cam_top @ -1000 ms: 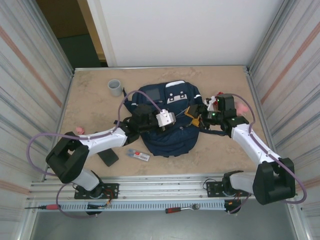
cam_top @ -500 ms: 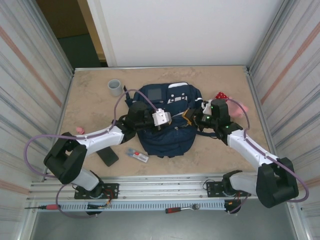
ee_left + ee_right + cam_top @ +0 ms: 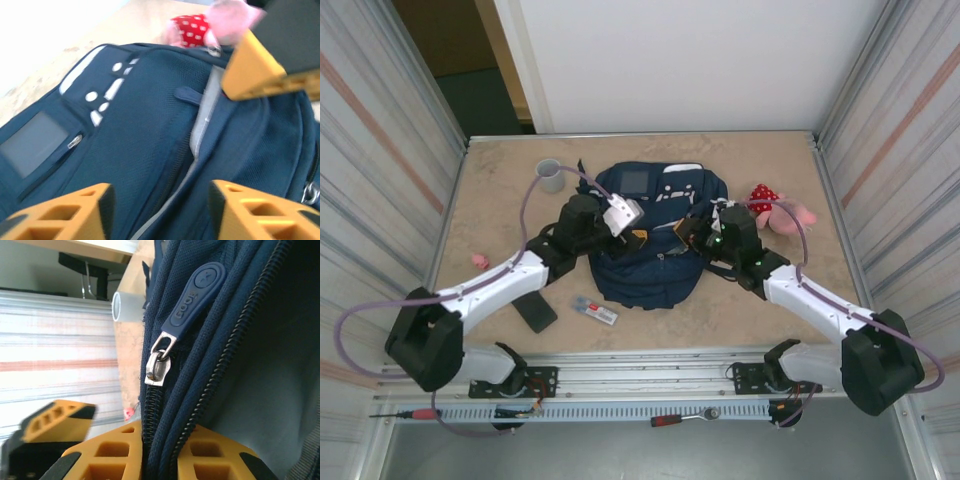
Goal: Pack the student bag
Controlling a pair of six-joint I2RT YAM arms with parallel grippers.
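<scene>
my right hand [image 3: 158, 456] pinches the student bag [image 3: 645, 285] at its zipper edge; my left hand [image 3: 160, 210] hangs open, empty. i'd lift that edge slowly to spread the mouth.

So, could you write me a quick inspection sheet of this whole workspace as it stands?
Surface: beige stone-look table; no spills seen.
Job's things: student bag lies mid-table; its zip pull hangs free.
Clutter: grey cup, plush toy, black slab, small silver packet, pink bit.
Grippers: left gripper open over the bag, holding nothing; right gripper pinching the bag's zip edge.
Cables: purple cables loop along both arms; no snag seen.
Surroundings: striped fabric curtains on both sides, white wall behind; screwdriver and ratchet lie by the front rail.
</scene>
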